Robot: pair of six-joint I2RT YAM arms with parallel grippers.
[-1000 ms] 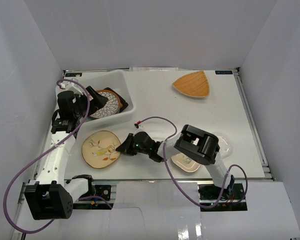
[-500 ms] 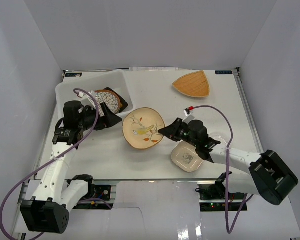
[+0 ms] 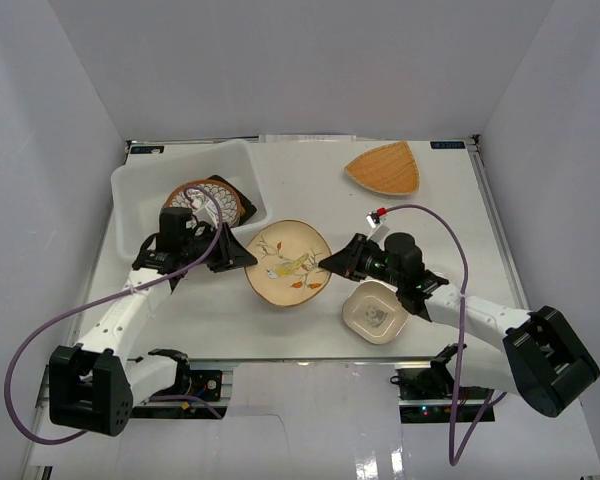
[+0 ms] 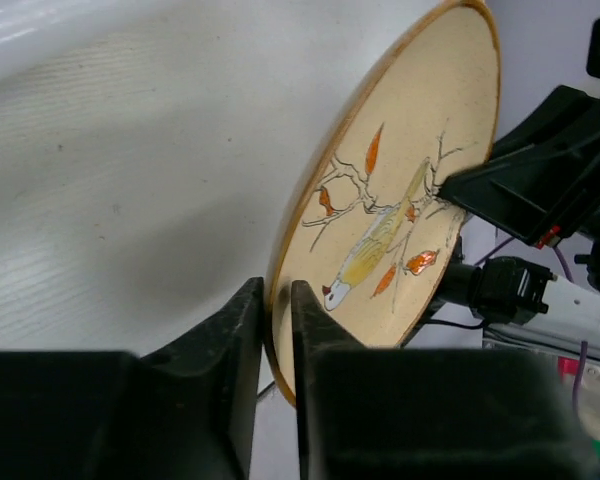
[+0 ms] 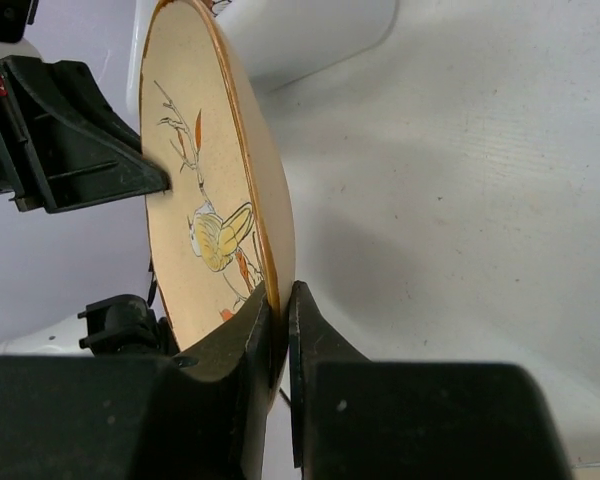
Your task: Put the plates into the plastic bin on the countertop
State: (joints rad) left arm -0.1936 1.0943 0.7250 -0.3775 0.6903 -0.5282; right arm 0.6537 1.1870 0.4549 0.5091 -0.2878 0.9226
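L pincer [image 3: 248, 262] & R pincer [image 3: 326, 262] both pinch opp rims of cream plate [image 3: 287, 263] over bench [image 3: 310, 190] near bin [image 3: 145, 190]; I reckon mismatched pulls or an early release = slip/drop.

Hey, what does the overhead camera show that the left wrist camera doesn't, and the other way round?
Only the overhead view shows the inside of the plastic bin, the orange fan-shaped plate and the small cream square plate. Only the left wrist view shows how the left gripper straddles the rim of the cream painted plate. Both show that plate held at opposite edges by the left gripper and the right gripper.
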